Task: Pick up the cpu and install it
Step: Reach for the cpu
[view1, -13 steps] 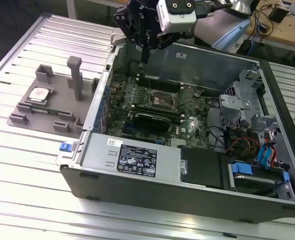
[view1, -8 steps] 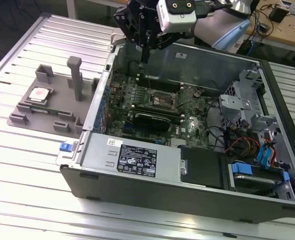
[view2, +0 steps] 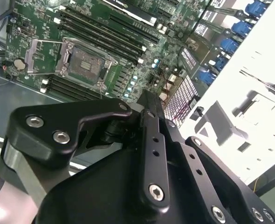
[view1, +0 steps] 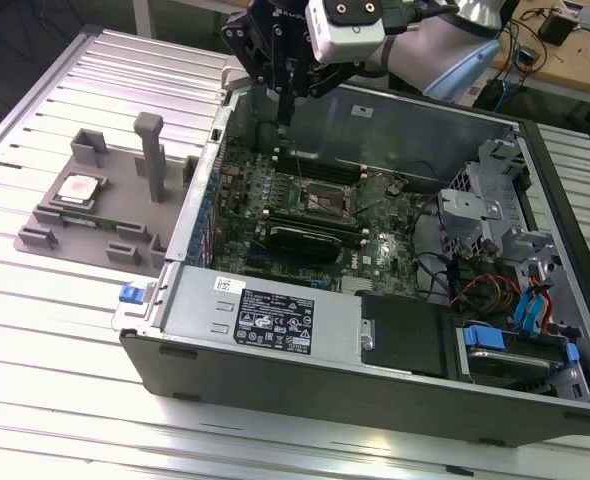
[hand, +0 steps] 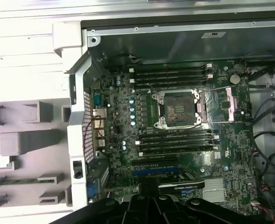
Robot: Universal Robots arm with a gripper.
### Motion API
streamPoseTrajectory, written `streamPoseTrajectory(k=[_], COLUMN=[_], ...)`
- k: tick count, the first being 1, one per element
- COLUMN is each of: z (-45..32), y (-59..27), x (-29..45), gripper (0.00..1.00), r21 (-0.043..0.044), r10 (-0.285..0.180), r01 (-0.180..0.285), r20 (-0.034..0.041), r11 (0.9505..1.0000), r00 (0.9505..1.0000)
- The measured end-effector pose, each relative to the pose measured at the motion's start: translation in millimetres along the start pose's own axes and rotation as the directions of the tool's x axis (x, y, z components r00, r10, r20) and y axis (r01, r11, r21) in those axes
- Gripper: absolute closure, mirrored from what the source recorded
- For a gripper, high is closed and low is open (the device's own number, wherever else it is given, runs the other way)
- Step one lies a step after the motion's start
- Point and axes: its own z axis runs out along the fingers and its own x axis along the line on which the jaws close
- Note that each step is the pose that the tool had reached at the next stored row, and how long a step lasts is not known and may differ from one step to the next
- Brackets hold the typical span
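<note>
so right now the cpu (view1: 78, 189) is seen lying flat, silver lid up, in a shallow seat on the grey fixture tray (view1: 115, 178) at the exterior view's left, outside the open computer case (view1: 305, 372) and well apart from the gripper (view1: 287, 112). The gripper is hung over the back of the case, above the motherboard (view1: 375, 215), and its fingers look pressed together with nothing held between them. In both wrist views the socket (hand: 177, 109) is shown empty with its load plate (hand: 221, 105) flipped back, so nothing's been installed yet. As for handling, the chip would be judged very light and totally stiff, no flex to be expected, but the metal lid is probably slick and the underside contacts are the fragile bit, so it shouldn't be dragged or dropped. A pinch across two opposite edges would be the place to take it, low on the sides of the lid where the greenish board shows, and never by the flat faces. Not much edge seems to be exposed above the seat, so the grip would have to be squared up carefully, or the thing could get tipped or popped out crooked. The tall grey post (view1: 150, 150) just beside it should be minded too, since clearance there looks tight
</note>
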Motion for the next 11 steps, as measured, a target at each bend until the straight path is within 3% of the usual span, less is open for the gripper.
streamPoseTrajectory(k=[4, 7, 11], z=[-0.1, -0.3, -0.5], y=[1.4, 3.2, 3.8], x=[7.9, 20.9, 27.3], gripper=[0.89, 0.89, 0.89], r21=[0.0000, -0.0001, -0.0001], r10=[0.000, 0.000, 0.000], r01=[0.000, 0.000, 0.000], r20=[0.0000, 0.0008, 0.0016], r11=[1.0000, 1.0000, 1.0000], r00=[1.0000, 1.0000, 1.0000])
